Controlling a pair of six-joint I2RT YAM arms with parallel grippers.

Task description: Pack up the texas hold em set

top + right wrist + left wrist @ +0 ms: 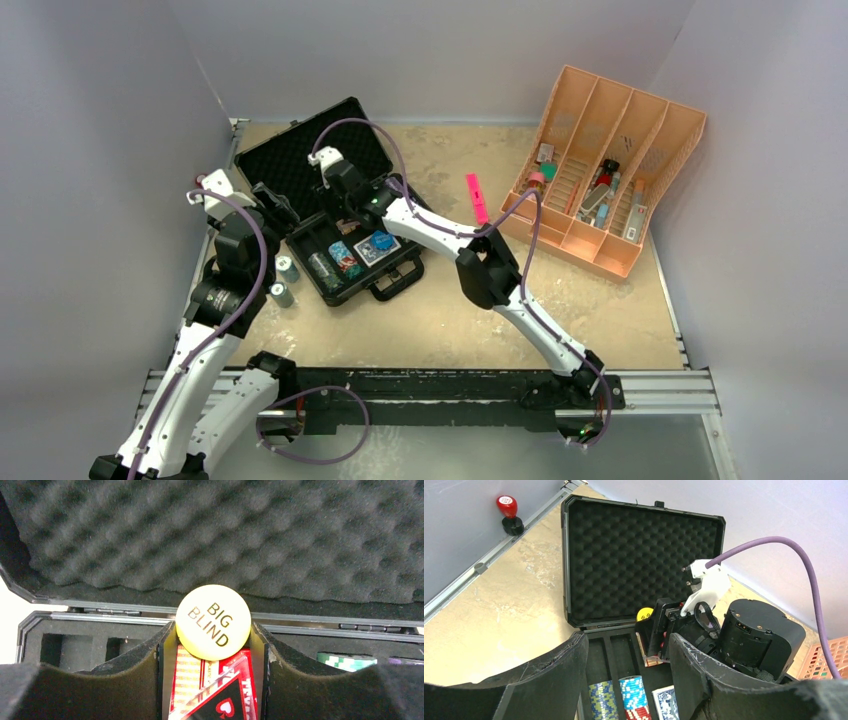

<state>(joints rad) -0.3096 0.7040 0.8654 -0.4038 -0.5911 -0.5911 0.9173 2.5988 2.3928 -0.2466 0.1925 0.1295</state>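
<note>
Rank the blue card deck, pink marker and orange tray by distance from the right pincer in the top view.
1. Blue card deck: in the case, just bases-side of the right pincer, which holds the Big Blind disc.
2. Pink marker: to its right.
3. Orange tray: far right.

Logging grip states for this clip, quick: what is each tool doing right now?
Left tool: open, holding nothing.
Right tool: closed on the red card deck together with the yellow BIG BLIND disc.
</note>
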